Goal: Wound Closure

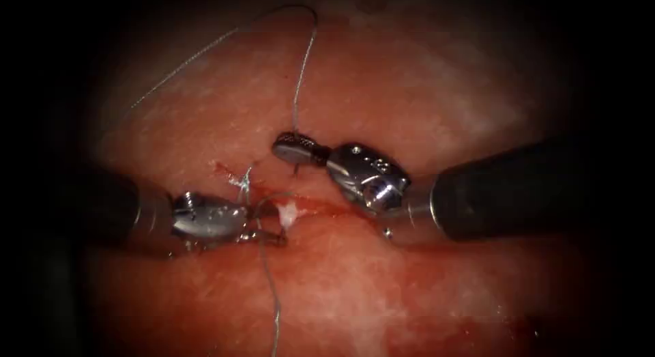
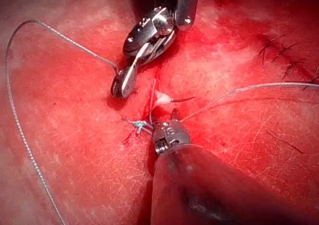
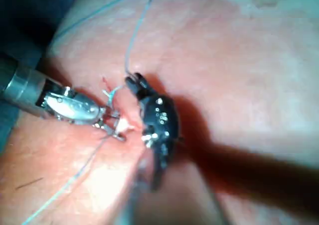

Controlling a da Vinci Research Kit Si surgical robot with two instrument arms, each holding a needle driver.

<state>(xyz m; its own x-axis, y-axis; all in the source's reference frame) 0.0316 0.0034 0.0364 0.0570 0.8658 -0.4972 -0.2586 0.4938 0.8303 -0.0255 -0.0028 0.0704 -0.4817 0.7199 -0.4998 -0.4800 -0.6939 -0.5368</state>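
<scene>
Steel left gripper (image 1: 263,229) sits open at the cut's nine-o'clock end, thread looped over it, while the right gripper (image 1: 290,147) pinches pale thread (image 1: 297,91).

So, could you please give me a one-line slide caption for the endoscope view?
Right tool shut on thread above the cut; left tool sits open under looped thread at the cut in the tissue.

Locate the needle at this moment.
In the endoscope view no needle can be made out; the arc over the cut beside a white fleck is thread, looped over the left tool, left of the right tool.
</scene>
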